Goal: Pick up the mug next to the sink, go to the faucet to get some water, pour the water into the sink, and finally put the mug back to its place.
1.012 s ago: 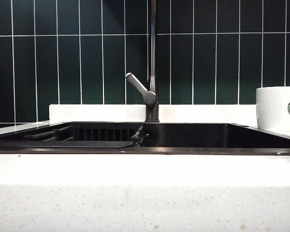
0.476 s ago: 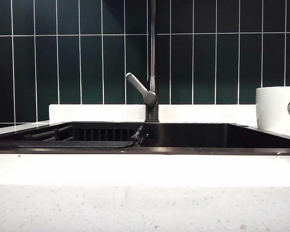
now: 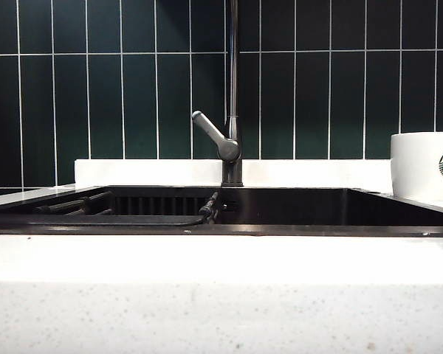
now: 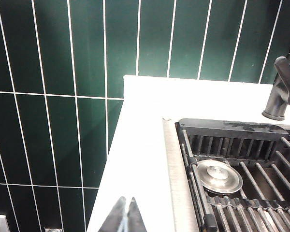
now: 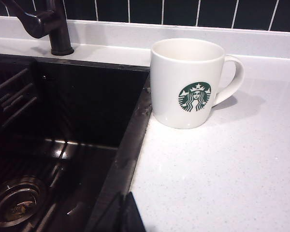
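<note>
The white mug [image 3: 424,166] [image 5: 191,82] with its green logo stands upright on the white counter just right of the sink [image 3: 295,210] [image 5: 77,121], handle turned away from the basin. The dark faucet [image 3: 232,96] [image 5: 48,24] [image 4: 282,89] rises behind the sink's middle, its grey lever angled up to the left. No water shows. My right gripper [image 5: 124,205] is shut and empty, over the sink's right rim, well short of the mug. My left gripper [image 4: 126,210] is shut and empty above the counter left of the sink. Neither gripper shows in the exterior view.
A dark slatted rack [image 4: 241,193] [image 3: 96,210] lies across the sink's left half, a round metal drain cover [image 4: 217,176] on its bars. Another drain [image 5: 17,200] sits in the right basin floor. Dark green tiles [image 3: 118,88] back the white counter [image 3: 221,287] and its ledge.
</note>
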Robot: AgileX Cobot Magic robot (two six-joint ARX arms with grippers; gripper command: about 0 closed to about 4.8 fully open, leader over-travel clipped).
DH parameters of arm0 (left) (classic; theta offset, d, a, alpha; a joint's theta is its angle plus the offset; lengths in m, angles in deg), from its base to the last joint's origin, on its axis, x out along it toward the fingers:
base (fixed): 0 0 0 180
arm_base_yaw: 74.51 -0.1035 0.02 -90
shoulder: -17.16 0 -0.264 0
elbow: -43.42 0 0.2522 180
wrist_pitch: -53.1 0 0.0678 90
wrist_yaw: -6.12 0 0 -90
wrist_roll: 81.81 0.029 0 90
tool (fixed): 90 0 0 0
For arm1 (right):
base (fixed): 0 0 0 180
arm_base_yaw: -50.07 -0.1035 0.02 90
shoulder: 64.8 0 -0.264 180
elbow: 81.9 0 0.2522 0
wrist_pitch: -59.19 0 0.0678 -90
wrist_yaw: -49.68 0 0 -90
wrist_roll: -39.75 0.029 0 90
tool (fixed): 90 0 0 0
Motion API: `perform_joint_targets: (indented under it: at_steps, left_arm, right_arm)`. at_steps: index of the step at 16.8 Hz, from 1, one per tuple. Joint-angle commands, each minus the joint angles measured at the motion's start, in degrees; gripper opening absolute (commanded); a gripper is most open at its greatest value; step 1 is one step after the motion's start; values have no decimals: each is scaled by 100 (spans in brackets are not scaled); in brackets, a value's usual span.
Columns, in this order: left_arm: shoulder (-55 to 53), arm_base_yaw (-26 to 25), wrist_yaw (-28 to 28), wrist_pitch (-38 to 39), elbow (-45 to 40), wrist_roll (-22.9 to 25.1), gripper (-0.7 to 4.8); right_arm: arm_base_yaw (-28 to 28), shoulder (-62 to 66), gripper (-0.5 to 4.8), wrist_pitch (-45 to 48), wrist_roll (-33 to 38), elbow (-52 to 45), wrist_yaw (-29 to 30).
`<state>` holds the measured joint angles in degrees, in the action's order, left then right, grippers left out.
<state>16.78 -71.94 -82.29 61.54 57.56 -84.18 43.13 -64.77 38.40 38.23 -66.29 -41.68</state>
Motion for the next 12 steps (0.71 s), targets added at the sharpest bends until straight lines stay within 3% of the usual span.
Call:
perform_joint_targets:
  at_steps: [1,12]
  left_arm:
    - [0,-9,-28,-68,4,4,-5]
    - [0,-9,-28,-68,4,4,-5]
  right_arm:
    - [103,-17,-6,61,-15,9,4]
    - [131,-17,-6,61,-15,9,2]
